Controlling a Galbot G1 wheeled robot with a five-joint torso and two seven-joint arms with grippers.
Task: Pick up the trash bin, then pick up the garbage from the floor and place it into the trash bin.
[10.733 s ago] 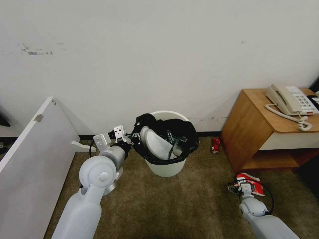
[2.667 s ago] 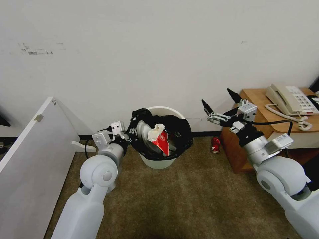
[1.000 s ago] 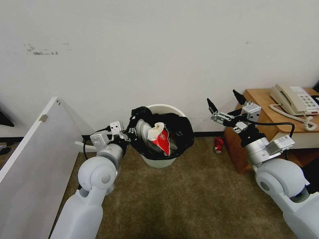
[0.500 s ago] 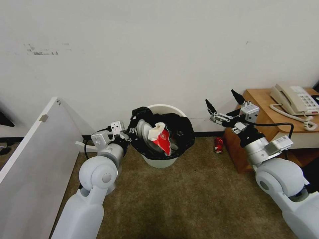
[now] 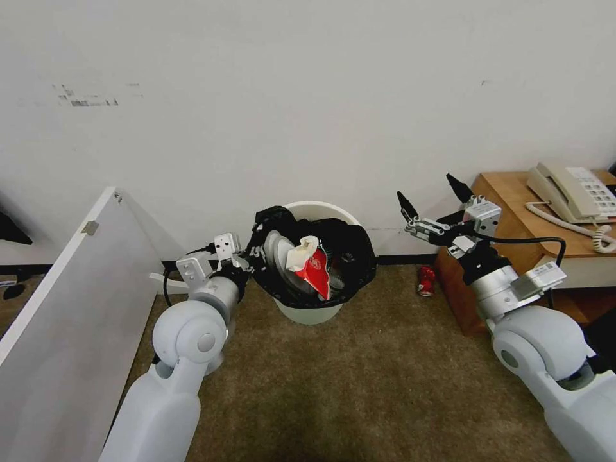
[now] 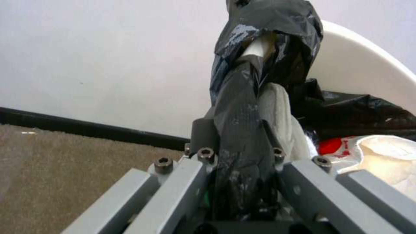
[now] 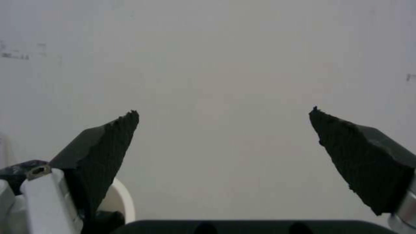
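Observation:
The trash bin (image 5: 313,312) is a round white bucket with a black bag folded over its rim, standing out against the wall. My left gripper (image 5: 249,260) is shut on the bag-covered rim (image 6: 242,107) at the bin's left side. Inside lie a white slipper (image 5: 280,247) and a red packet (image 5: 315,274), both partly visible past the fingers: the packet (image 6: 336,146) and the slipper (image 6: 284,113). A red can (image 5: 425,280) lies on the carpet by the baseboard. My right gripper (image 5: 427,188) hangs open and empty in the air to the right of the bin, and its open fingertips (image 7: 119,130) face the wall.
A wooden side table (image 5: 507,192) with a beige telephone (image 5: 571,190) stands at the right, close behind my right arm. A white panel (image 5: 58,308) leans along the left. Brown carpet (image 5: 346,391) lies open in front of the bin.
The red packet went from the floor into the bin, and my right gripper rose, open. Over the last second the camera shifted slightly; both arms held still.

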